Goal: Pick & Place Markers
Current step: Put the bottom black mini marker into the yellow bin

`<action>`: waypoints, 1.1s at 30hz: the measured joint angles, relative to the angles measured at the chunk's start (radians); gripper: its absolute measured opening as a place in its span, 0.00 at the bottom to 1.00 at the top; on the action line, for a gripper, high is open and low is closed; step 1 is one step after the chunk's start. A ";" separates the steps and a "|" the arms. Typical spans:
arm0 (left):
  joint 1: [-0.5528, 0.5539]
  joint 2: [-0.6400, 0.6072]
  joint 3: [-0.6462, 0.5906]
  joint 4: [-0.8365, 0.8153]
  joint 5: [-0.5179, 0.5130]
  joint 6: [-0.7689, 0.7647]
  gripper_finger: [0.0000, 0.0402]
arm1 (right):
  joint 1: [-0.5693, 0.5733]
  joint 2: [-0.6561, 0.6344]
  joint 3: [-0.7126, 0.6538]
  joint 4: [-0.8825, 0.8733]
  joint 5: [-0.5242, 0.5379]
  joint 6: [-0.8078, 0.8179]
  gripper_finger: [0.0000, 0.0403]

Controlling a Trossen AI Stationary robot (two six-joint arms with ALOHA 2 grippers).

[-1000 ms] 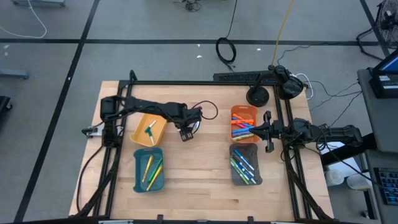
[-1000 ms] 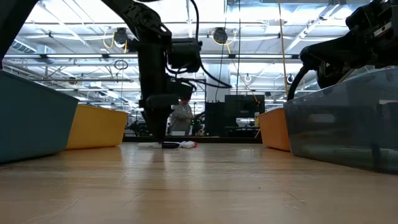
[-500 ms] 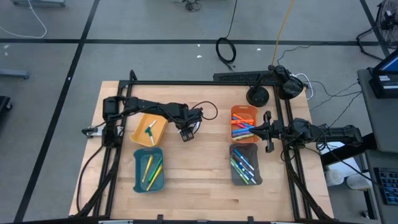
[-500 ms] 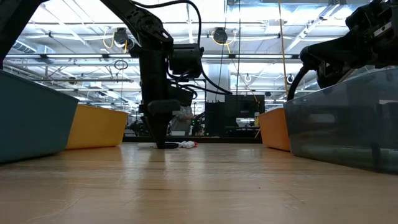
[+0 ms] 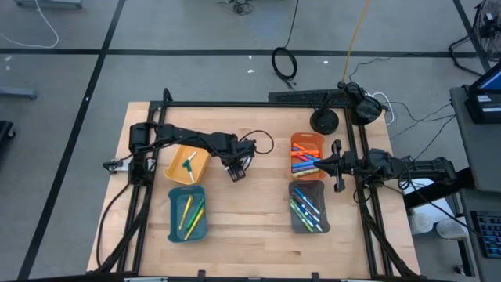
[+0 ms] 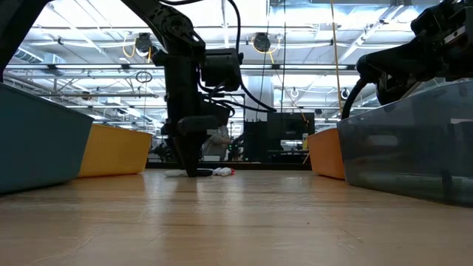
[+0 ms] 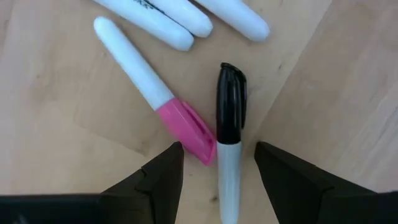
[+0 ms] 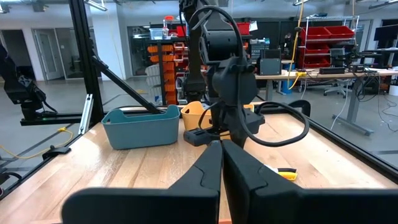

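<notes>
Several markers lie flat on the bare wood near the table's middle. In the left wrist view a white marker with a black cap [image 7: 229,143] lies between the fingers of my left gripper [image 7: 219,180]. A white marker with a pink cap [image 7: 158,99] lies beside it, and three more white ones [image 7: 186,15] lie farther off. My left gripper [image 5: 236,171] is open, points down, and stands low over them [image 6: 194,168], one finger on each side of the black-capped marker. My right gripper [image 5: 337,166] is shut and empty at the table's right, by the orange tray's right edge.
At the left stand a yellow tray [image 5: 186,163] holding two green-capped markers and a teal tray [image 5: 188,213] holding markers. At the right stand an orange tray [image 5: 307,155] and a grey tray [image 5: 308,207], both with several markers. A black frame [image 5: 250,105] runs around the table.
My left gripper has come down toward the markers on the table and shifted a little toward the table's near edge. It stays open.
</notes>
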 joint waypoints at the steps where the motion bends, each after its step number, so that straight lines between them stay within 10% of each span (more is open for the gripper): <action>1: -0.002 0.000 0.000 0.000 0.000 -0.015 0.53 | 0.000 0.000 0.000 0.000 0.000 0.000 0.01; 12: -0.002 0.000 -0.001 -0.007 0.007 -0.238 0.53 | 0.000 0.000 0.000 0.000 0.000 0.000 0.01; 33: -0.010 0.000 -0.002 0.082 0.007 -0.003 0.53 | 0.000 0.000 0.000 0.000 0.000 0.000 0.01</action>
